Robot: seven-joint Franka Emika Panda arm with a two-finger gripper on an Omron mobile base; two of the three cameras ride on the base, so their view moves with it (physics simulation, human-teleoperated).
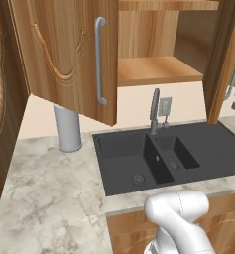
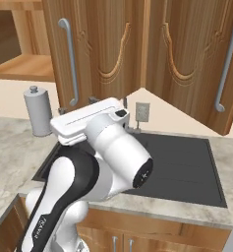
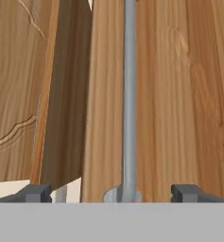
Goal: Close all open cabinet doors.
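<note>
At least three wood-grain cabinet doors are standing open above the sink (image 1: 198, 149). In the left base view the left door (image 1: 64, 54) is swinging out over the marble-patterned counter (image 1: 44, 198), its carved curved groove and long silver bar handle (image 1: 99, 62) facing the camera, while the right door (image 1: 223, 59) is showing edge-on at the far right, leaving a bare wooden shelf (image 1: 158, 69) exposed between them. In the right base view two doors are angling toward each other, their inner edges meeting in a V. The gripper (image 3: 112, 193) is hovering close to a door face, its two dark fingertips (image 3: 34, 193) spread wide apart and holding nothing, with the vertical silver handle and its round foot sitting between them (whether they are touching the wood, I cannot tell). The matte black double sink is lying below with a grey curved faucet (image 1: 154, 111), a white wall socket (image 1: 164, 105) behind it, and a smooth grey cylinder (image 1: 68, 126) standing on the counter at the left.
</note>
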